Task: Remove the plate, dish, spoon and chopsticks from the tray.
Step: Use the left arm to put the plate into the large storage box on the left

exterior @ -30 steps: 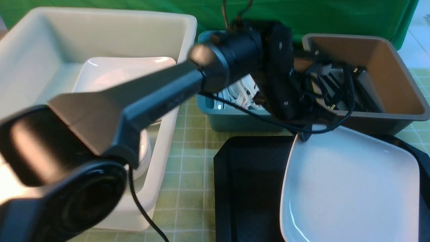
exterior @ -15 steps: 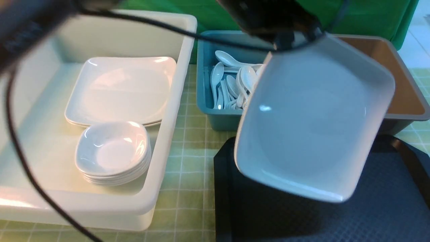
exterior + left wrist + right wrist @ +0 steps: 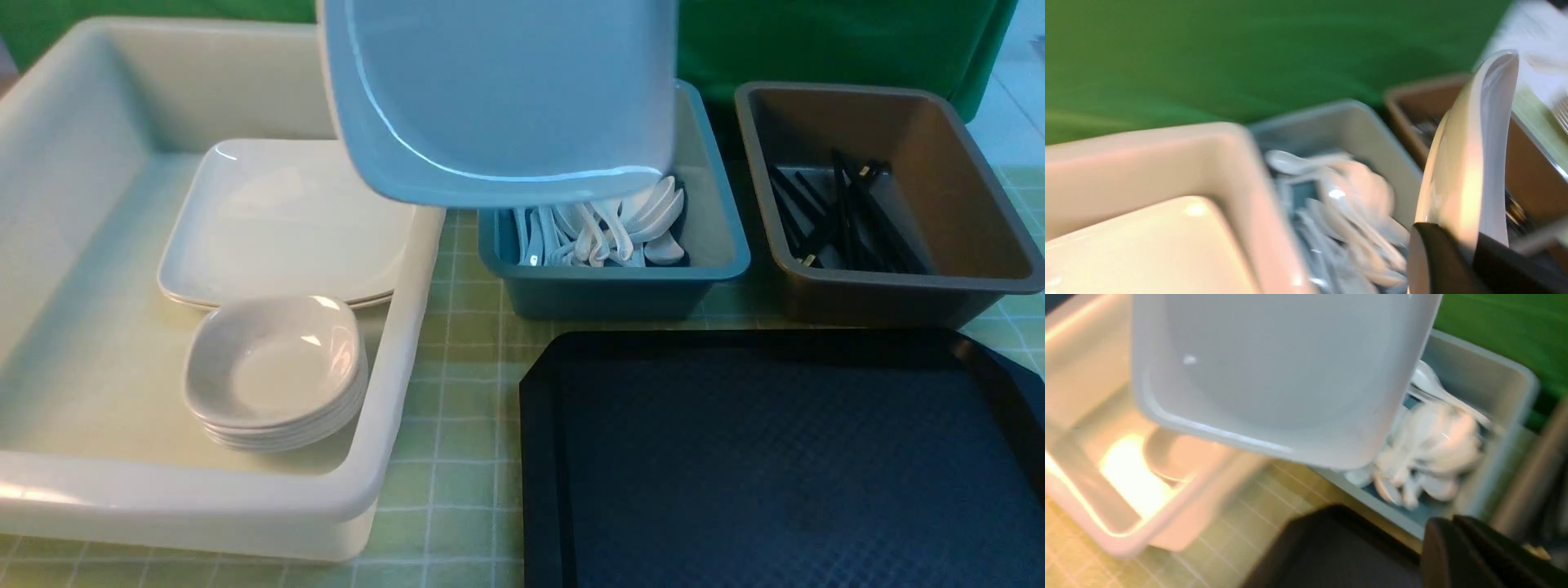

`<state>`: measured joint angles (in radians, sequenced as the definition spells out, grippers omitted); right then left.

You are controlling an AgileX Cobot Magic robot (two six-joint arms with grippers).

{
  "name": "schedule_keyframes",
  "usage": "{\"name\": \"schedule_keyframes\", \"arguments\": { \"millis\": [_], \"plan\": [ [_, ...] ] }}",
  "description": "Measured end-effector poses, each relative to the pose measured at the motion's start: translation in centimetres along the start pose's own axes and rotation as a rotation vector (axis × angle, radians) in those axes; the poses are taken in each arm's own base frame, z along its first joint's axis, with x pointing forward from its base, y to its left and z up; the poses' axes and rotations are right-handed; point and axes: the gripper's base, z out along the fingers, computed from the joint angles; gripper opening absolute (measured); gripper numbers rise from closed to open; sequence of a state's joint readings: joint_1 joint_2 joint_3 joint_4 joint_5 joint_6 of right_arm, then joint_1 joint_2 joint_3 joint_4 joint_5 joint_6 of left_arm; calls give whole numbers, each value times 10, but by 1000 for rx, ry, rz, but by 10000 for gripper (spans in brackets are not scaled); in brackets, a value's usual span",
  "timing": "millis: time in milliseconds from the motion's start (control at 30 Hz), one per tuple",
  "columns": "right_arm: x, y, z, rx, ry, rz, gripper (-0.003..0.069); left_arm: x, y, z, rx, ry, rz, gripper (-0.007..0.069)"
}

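The large white square plate hangs tilted in the air above the gap between the white tub and the blue bin. My left gripper is shut on its rim; the plate shows edge-on between the two dark fingers. That gripper is out of the front view. My right gripper is shut with nothing in it, hovering over the black tray near the blue bin. The plate fills the top of the right wrist view. The tray lies bare at the front right.
A white tub on the left holds stacked square plates and a stack of small dishes. A blue bin holds several white spoons. A grey-brown bin holds black chopsticks.
The left arm lifted the plate off the tray and carried it up and to the left. The arm itself has left the front view.
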<state>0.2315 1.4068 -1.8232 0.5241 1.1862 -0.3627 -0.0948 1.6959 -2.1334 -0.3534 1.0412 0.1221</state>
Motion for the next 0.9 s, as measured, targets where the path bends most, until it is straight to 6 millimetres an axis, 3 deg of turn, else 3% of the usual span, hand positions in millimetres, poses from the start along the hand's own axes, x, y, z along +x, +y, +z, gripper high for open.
{"name": "schedule_keyframes", "arguments": {
  "millis": [33, 67, 100, 267, 467, 533, 667, 833, 900],
  "plan": [
    [-1, 1, 2, -6, -1, -3, 1, 0, 3, -1, -6, -1, -9, 3],
    [-6, 5, 10, -27, -5, -18, 1, -1, 18, -5, -40, -10, -39, 3],
    [-15, 12, 29, -69, -4, -47, 1, -2, 42, -10, -95, -19, -90, 3],
    [-31, 33, 83, -170, 16, -109, 1, 5, 109, -23, -247, -34, -224, 3],
    [-41, 50, 116, -229, 16, -153, 1, 43, 170, -2, -303, -42, -439, 3],
    [-42, 52, 117, -232, 10, -157, 1, 61, 183, 10, -310, -46, -505, 3],
    [-45, 53, 119, -226, -14, -157, 1, 114, 199, 45, -328, -39, -671, 4],
    [-40, 48, 138, -223, 17, -146, 1, 163, 192, 81, -376, -101, -794, 4],
    [-40, 47, 141, -220, 21, -145, 1, 167, 189, 85, -390, -133, -801, 4]
  ]
}}
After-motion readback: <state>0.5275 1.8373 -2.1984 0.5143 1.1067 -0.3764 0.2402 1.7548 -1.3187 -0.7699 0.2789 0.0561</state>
